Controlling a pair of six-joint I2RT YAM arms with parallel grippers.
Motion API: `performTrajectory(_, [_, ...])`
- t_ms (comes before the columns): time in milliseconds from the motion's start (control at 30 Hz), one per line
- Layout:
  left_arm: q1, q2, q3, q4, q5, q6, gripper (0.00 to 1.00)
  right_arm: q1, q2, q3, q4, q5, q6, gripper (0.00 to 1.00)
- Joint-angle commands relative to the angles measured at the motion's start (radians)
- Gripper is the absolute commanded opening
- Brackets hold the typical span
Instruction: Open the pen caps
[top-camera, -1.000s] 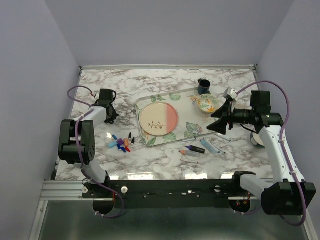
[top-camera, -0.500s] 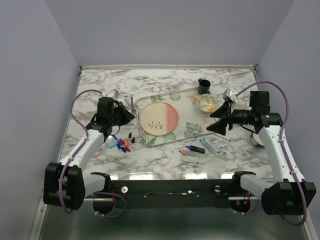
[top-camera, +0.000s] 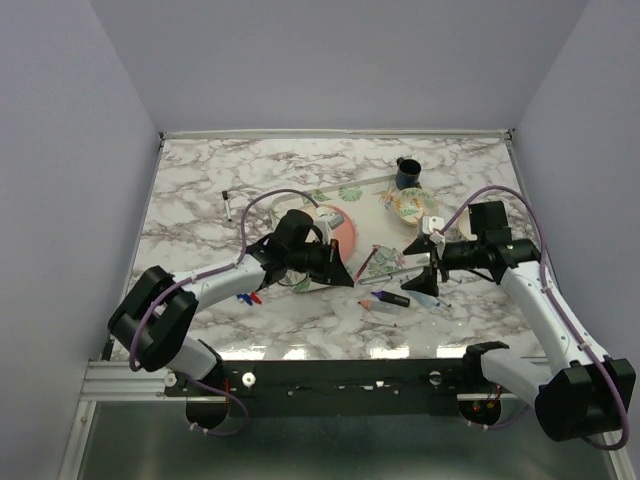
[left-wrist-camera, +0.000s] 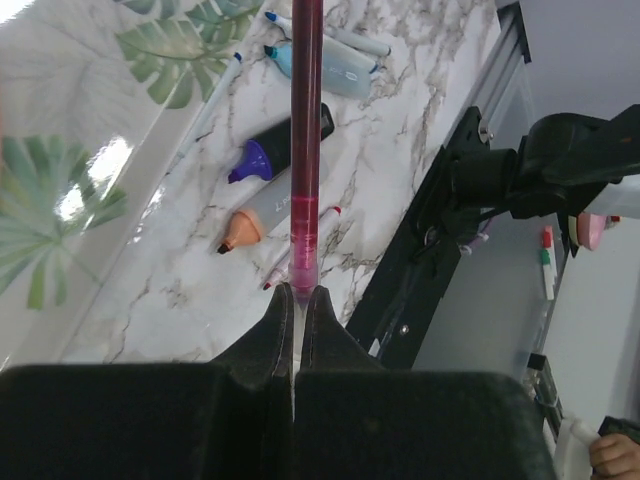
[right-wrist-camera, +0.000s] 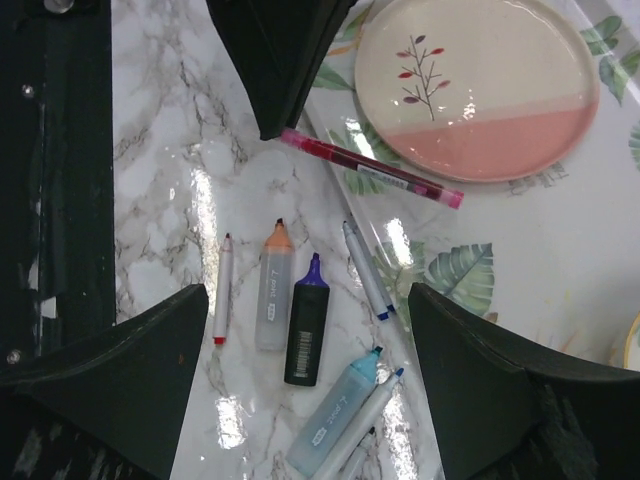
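You have the pink pen (right-wrist-camera: 370, 167) pinched by one end in the left hand (left-wrist-camera: 297, 295), slanting above the desk (right-wrist-camera: 150, 200). Uncapped on the desk lie:
- a thin red-tipped pen (right-wrist-camera: 222, 290)
- an orange highlighter (right-wrist-camera: 270, 290)
- a purple highlighter (right-wrist-camera: 307, 325)
- a thin blue pen (right-wrist-camera: 365, 272)
- a light-blue highlighter (right-wrist-camera: 335, 412)
- a second thin blue pen (right-wrist-camera: 380, 395) just beside it

Loose blue and red caps (top-camera: 247, 297) lie well apart from them.

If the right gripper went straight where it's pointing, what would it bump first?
Probably the pink pen held in the left gripper, though depth is unclear.
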Motion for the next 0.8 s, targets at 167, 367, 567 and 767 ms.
performTrajectory(167, [-0.125, 0.167, 0.168, -0.057, 0.157, 0.075, 0.00, 0.167, -0.064, -0.146, -0.001, 0.132, -0.367, 0.89])
performTrajectory(367, [-0.179, 0.236, 0.248, -0.154, 0.168, 0.138, 0.00, 0.254, -0.051, -0.152, 0.036, 0.202, -0.348, 0.77])
performTrajectory(567, [-0.188, 0.225, 0.254, -0.170, 0.182, 0.150, 0.00, 0.346, -0.026, -0.187, 0.074, 0.326, -0.345, 0.71])
performTrajectory(767, [-0.188, 0.195, 0.253, -0.196, 0.191, 0.182, 0.00, 0.412, 0.023, -0.182, 0.090, 0.407, -0.321, 0.25])
